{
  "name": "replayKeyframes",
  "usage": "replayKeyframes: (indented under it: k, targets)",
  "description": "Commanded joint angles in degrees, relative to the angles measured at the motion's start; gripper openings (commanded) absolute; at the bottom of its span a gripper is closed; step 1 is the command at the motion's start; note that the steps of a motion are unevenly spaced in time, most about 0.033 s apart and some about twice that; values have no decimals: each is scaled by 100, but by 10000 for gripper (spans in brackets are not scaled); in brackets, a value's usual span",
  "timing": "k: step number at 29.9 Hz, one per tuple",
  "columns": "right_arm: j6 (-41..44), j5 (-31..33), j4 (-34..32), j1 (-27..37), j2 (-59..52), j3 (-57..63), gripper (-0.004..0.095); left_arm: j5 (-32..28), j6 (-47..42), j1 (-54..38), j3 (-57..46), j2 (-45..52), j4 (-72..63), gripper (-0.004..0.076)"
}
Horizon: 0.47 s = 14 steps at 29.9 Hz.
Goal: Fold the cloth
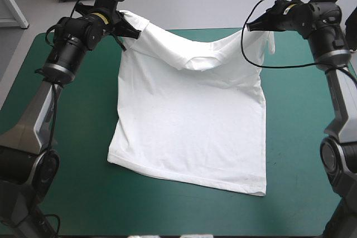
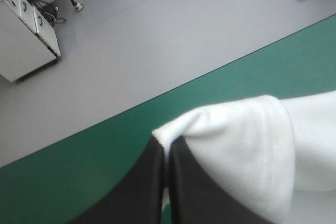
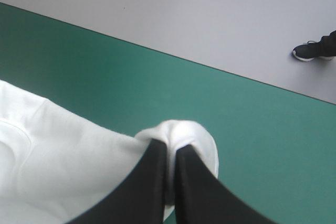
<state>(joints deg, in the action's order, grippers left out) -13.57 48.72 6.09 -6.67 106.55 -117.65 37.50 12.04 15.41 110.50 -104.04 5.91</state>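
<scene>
Above the table's far edge, left of its middle, the left gripper [image 1: 131, 30] is raised and pinched all but closed on one shoulder of the T-shirt [image 1: 189, 121]. In its wrist view the black fingers [image 2: 139, 187] meet in an arch, with a fold of white hem wrapped over the tips.

Cloth position: the top edge is lifted off the table [image 1: 72, 137] at its far edge, and the collar sags between the two holds. The body drapes down toward the table's front edge, with the bottom hem lying flat on the teal-green cover.

Above the far edge, right of the table's middle, the right gripper [image 1: 252, 25] is clamped the same way on the other shoulder. Its wrist view shows a small white bunch around its tips.

Step, my reading: the shirt is held by both shoulders and the first fold is not yet made. The next move probably calls for lowering both holds together near the table's far edge, so the shoulders land on the table with the shirt spread out. I would release only once the cloth is laid.

Not resolved:
- The left sleeve is hidden behind its gripper, and the right sleeve shows only partly, hanging beyond the hold.
- I can't tell how many layers each claw has.
- The hem's left corner looks slightly curled, and its underside is hidden.
</scene>
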Motion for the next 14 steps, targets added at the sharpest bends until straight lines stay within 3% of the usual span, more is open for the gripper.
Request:
replayKeyframes:
  k: [1,7,14]
  targets:
    - [-204,-326,67,63,108,-252,-17,-528,-69,-151,146,-68,-317,-9]
    - [-279,-34,123,113,706,-242,-17,-177,-47,-195,146,-610,-496,-9]
    - [-568,122,655,402,1138,-242,-17,-5,122,-195,146,-935,-833,-9]
